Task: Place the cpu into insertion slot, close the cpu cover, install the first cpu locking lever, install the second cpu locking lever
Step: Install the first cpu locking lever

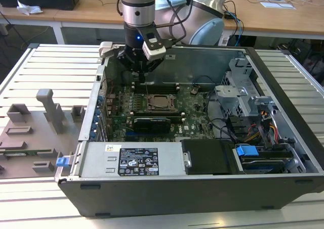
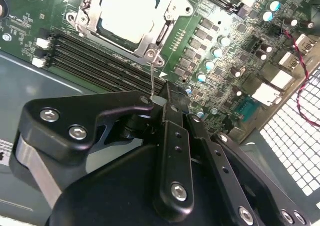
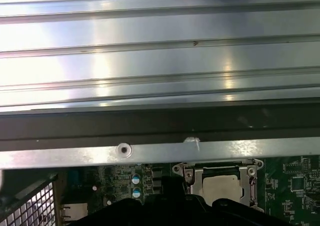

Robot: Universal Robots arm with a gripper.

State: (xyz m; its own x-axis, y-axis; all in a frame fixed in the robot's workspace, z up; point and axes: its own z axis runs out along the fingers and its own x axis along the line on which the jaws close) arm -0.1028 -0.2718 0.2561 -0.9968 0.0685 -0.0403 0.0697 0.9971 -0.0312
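I see the cpu (image 2: 127, 11) and cpu cover (image 2: 120, 41) at the second wrist view's edge; my end effector (image 2: 160, 100) hides the green board (image 2: 210, 41) beneath it.

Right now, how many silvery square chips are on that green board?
1. The cpu sits mid-board, inside the cpu cover's window. The gripper, shut on nothing, hides some of the green board.

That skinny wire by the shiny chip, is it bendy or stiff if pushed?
The wire looks very thin, so it probably flexes a little yet springs back. One end meets the metal frame's corner, so it likely swings there rather than sliding. Probably light.
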